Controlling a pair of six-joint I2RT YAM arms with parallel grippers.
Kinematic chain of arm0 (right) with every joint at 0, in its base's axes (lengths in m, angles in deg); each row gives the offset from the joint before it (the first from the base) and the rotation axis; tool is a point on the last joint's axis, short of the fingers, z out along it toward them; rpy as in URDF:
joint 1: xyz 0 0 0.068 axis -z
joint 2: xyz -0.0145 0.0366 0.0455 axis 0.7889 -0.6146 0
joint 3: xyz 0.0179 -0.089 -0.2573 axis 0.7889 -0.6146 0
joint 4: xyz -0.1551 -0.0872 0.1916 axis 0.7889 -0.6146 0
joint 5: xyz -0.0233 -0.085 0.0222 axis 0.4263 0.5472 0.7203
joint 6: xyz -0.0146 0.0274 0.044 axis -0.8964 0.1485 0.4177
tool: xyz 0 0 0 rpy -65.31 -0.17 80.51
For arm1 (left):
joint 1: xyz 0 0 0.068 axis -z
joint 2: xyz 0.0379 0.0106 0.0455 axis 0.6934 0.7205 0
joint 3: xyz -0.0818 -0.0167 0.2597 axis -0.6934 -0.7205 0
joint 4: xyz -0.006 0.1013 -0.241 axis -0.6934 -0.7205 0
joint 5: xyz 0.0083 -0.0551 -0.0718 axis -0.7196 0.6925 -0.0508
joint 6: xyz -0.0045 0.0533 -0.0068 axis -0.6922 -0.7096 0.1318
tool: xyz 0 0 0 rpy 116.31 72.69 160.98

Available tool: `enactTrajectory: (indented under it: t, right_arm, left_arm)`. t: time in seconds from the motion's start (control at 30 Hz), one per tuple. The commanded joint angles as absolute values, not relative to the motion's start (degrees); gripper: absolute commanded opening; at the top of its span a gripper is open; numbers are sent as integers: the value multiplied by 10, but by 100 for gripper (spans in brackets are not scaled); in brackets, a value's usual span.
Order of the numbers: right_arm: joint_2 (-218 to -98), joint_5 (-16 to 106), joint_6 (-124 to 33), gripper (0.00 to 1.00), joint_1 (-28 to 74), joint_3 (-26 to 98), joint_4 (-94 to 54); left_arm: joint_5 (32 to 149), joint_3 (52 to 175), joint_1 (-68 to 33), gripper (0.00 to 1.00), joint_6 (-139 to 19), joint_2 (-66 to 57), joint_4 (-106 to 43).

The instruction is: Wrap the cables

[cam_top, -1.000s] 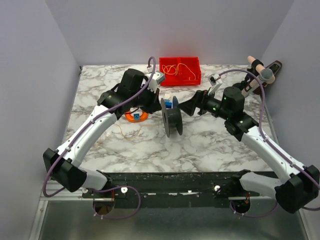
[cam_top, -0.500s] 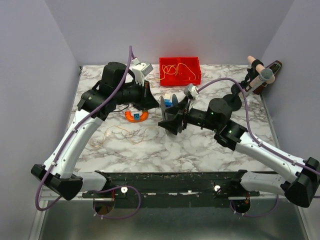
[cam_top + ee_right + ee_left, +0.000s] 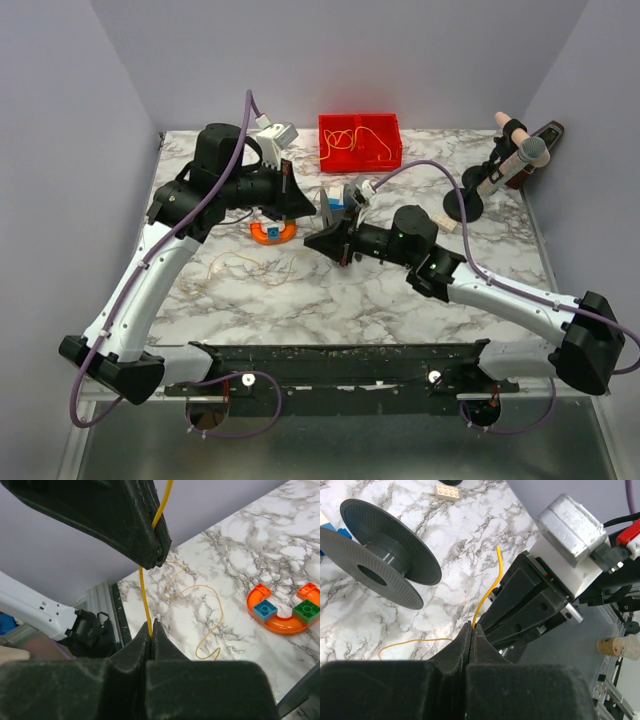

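The tabletop (image 3: 340, 295) is white marble with grey veins. The thin cable (image 3: 487, 592) is yellow and the fingers (image 3: 454, 651) are black. The spool (image 3: 350, 540) is dark grey with fine ridges. The bin (image 3: 360, 163) is red. The curved piece (image 3: 280, 626) is orange, carrying 1 blue block (image 3: 264, 609) and 1 green block (image 3: 307, 611).

The marbled table (image 3: 400, 300) carries a red bin (image 3: 360, 141) at its far edge. An orange curved block (image 3: 272, 231), a black spool (image 3: 380, 560) and loose cables (image 3: 238, 264) lie nearer
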State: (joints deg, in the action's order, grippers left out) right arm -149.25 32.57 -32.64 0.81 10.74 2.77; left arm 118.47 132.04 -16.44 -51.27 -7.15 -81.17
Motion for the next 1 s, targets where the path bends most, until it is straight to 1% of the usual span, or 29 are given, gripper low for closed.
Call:
enactTrajectory:
  t: [0.0, 0.07, 0.1, 0.13, 0.17, 0.2, 0.23, 0.3, 0.47, 0.53, 0.6, 0.73, 0.83, 0.9, 0.97]
  right_arm:
    - [-1442, 343, -291, 1, 6, 94, 27]
    - [-1415, 339, -287, 1, 6, 104, -34]
    - [-1400, 339, -288, 1, 6, 112, -64]
    - [-1387, 336, -290, 1, 6, 126, -102]
    - [-1372, 332, -293, 1, 6, 137, -139]
    - [-1361, 329, -299, 1, 6, 146, -173]
    - [-1347, 322, -305, 1, 6, 158, -222]
    - [-1322, 315, -316, 1, 7, 185, -306]
    - [-1269, 318, -349, 1, 7, 299, -532]
    - [-1251, 322, -358, 1, 7, 359, -613]
    - [-1246, 346, -363, 1, 7, 445, -697]
    - [-1296, 440, -375, 1, 7, 664, -889]
    - [-1370, 455, -403, 1, 7, 795, -977]
    - [-1411, 425, -419, 1, 7, 815, -978]
    - [-1438, 379, -433, 1, 7, 774, -942]
  left_arm:
    - [1168, 1341, -174, 0, -507, -94, -825]
    - [1157, 1338, -174, 0, -514, -97, -823]
    - [1155, 1335, -174, 9, -520, -98, -823]
    - [1150, 1331, -174, 30, -530, -101, -820]
    - [1144, 1330, -175, 45, -542, -102, -818]
    - [1139, 1326, -174, 57, -563, -104, -814]
    - [1127, 1324, -174, 63, -590, -105, -813]
    - [1098, 1316, -175, 65, -645, -107, -805]
    - [1086, 1271, -176, 69, -817, -108, -779]
    - [1086, 1242, -176, 69, -861, -106, -760]
    - [1092, 1225, -177, 69, -939, -98, -748]
    - [1107, 1232, -177, 71, -1058, -73, -740]
    - [1101, 1257, -177, 71, -1090, -45, -728]
    - [1111, 1268, -177, 72, -1115, -30, -726]
    - [1134, 1273, -177, 73, -1158, -17, -731]
